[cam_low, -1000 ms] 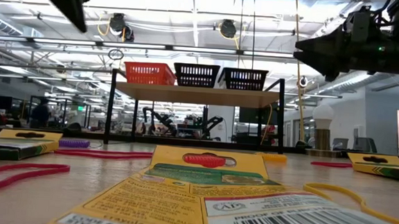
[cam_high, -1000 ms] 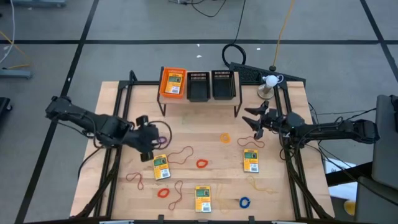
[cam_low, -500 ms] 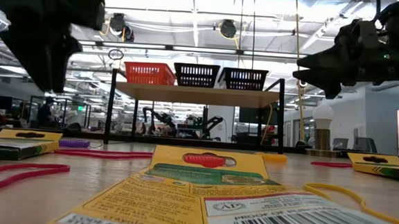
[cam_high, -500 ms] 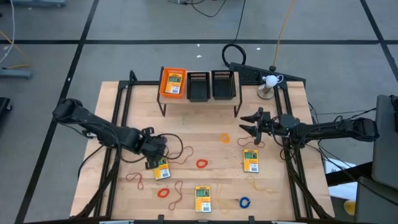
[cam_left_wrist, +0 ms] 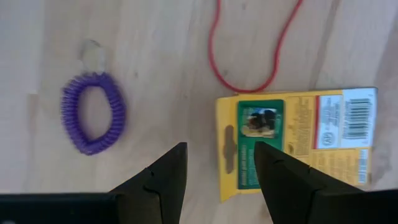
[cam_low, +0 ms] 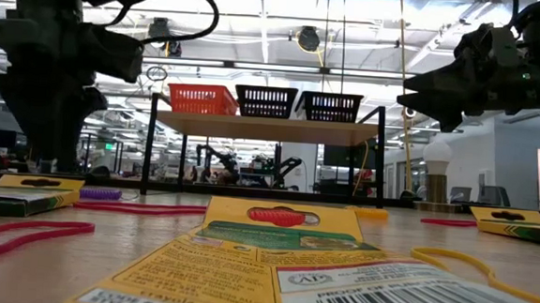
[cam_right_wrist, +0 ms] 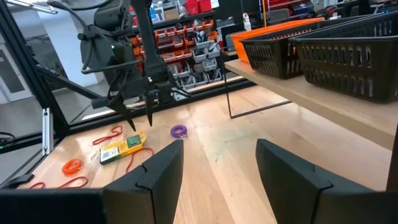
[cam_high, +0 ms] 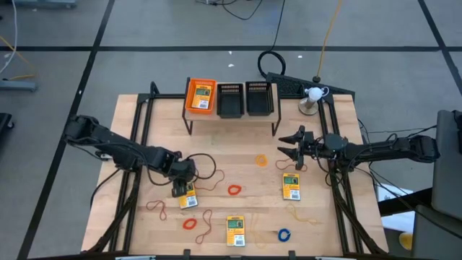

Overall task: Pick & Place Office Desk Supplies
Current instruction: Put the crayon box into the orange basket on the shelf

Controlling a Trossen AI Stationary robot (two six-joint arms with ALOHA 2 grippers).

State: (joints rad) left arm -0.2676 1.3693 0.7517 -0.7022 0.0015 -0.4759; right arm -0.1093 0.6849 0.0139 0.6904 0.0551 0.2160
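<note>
My left gripper is open and points down over the left part of the table. Its fingertips stand just above the hanger end of a yellow-and-green card box that lies flat on the wood. A purple coil ring lies beside it, and a red band loop lies past the box. My right gripper is open, level and in the air at the right, with nothing in it. Two more boxes lie flat on the table.
A shelf at the far edge carries an orange bin holding a box, and two black mesh bins. A red ring, an orange ring, a blue ring and thin band loops are scattered on the wood.
My left gripper has come down toward the table and a little toward the near edge. It has tipped to point more steeply down and now stands over the box's end. It has stayed open. My right gripper has turned slightly in place.
</note>
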